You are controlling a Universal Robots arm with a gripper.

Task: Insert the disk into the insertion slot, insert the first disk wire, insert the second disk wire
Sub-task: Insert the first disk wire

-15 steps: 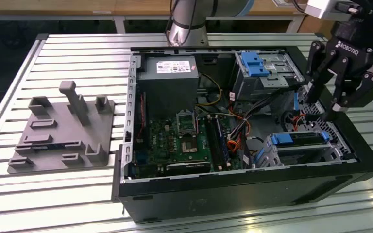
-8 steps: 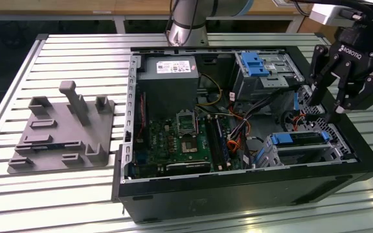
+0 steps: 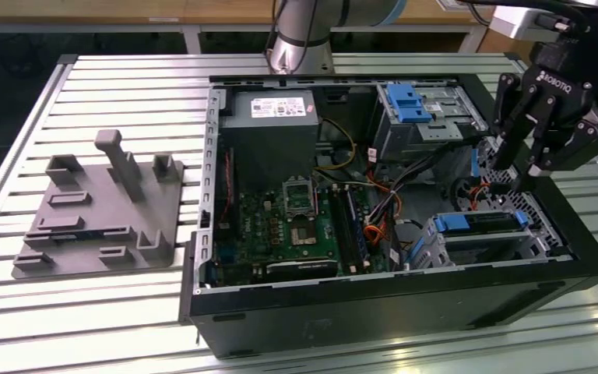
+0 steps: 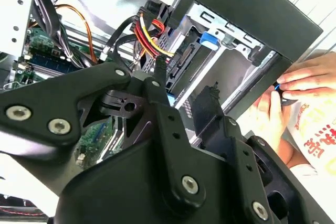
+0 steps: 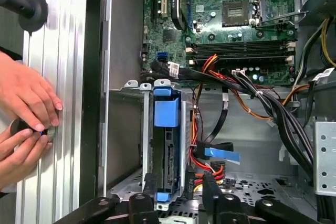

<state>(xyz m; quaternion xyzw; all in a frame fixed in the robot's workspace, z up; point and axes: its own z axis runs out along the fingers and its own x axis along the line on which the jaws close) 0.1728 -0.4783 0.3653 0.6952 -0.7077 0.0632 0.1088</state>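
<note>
The disk (image 3: 478, 221), in its bright blue carrier, sits inside the insertion slot (image 3: 507, 243), a perforated silver cage at the case's corner on the exterior view's right. In the first wrist view the disk (image 5: 167, 153) stands in the cage (image 5: 128, 129). My black gripper (image 3: 515, 173) hangs open just above the disk's rear end. A black connector (image 5: 190, 181) on red, yellow and black wires lies just past one fingertip (image 4: 157, 66). A blue flat cable (image 5: 220, 154) lies loose beside it.
A person's hands (image 5: 26, 119) rest on the slatted table just outside the case wall, pinching a small black part. A taller grey bay with a blue latch (image 3: 411, 105) stands behind the cage. A grey fixture plate (image 3: 102, 210) lies on the exterior view's left.
</note>
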